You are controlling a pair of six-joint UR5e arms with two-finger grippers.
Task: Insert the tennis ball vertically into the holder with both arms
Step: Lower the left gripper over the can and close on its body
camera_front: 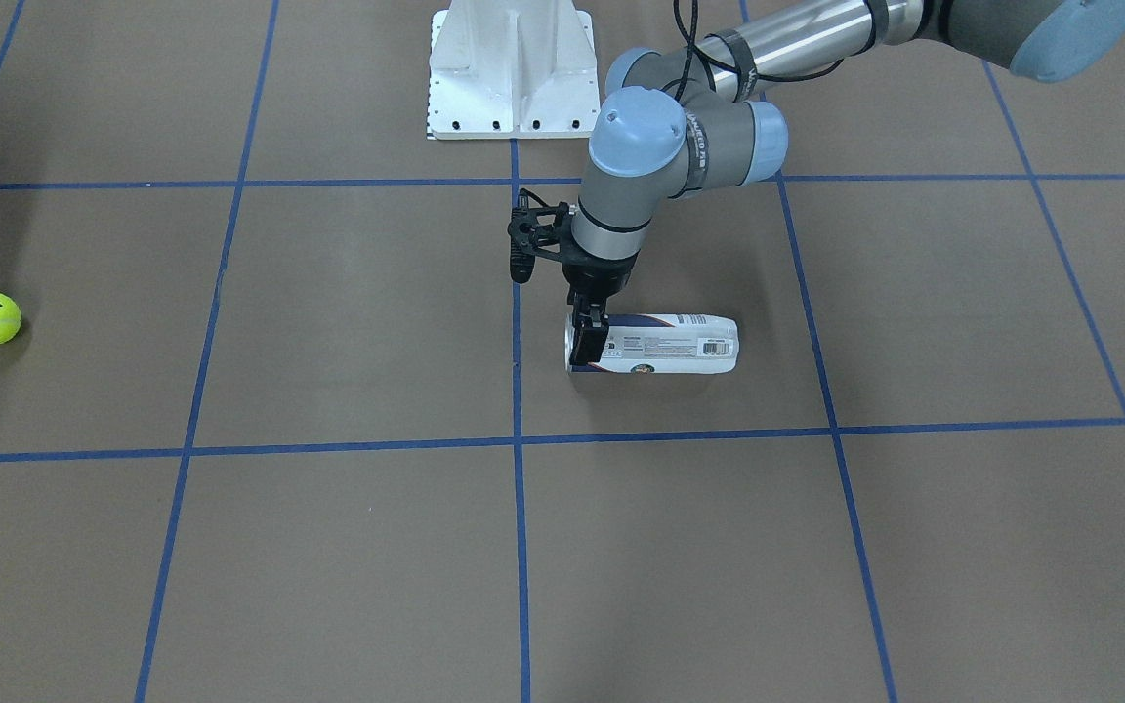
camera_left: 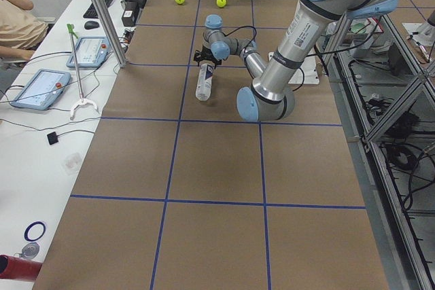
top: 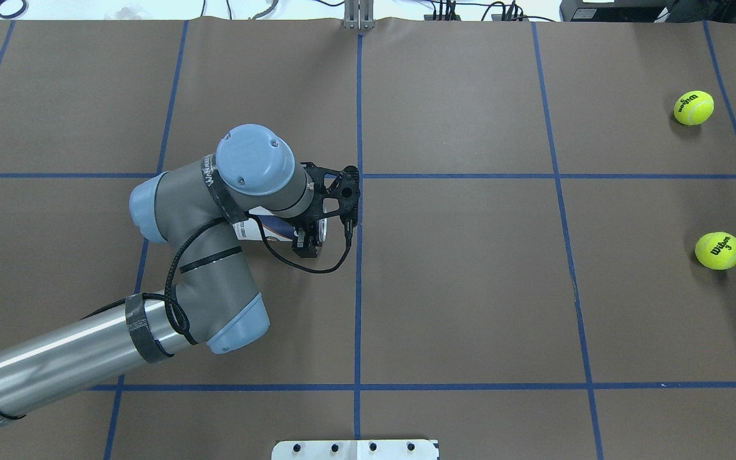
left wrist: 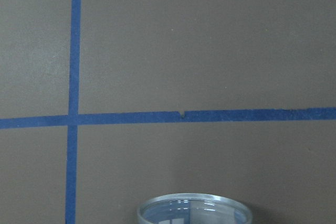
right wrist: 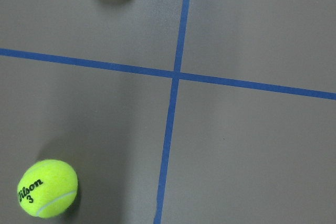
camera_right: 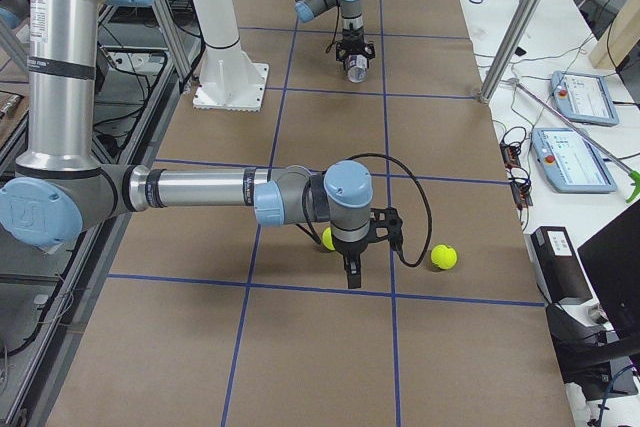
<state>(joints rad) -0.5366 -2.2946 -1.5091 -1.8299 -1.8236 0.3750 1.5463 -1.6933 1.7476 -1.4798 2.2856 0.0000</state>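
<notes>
The holder (camera_front: 665, 344), a clear can with a white and navy label, lies on its side on the brown table. My left gripper (camera_front: 590, 344) reaches down over its open end, with its fingers on either side of the can and still open. It also shows in the overhead view (top: 309, 241). The metal rim (left wrist: 194, 211) shows at the bottom of the left wrist view. A tennis ball (top: 718, 250) printed "Wilson 3" lies far to the right, and also shows in the right wrist view (right wrist: 47, 189). My right gripper (camera_right: 352, 272) hangs beside this ball; I cannot tell whether it is open or shut.
A second tennis ball (top: 694, 107) lies farther out on the right side. The white base bracket (camera_front: 512, 68) stands at the robot's edge of the table. Blue tape lines grid the brown table. Tablets and cables lie on the white bench (camera_right: 570, 137) beyond the table.
</notes>
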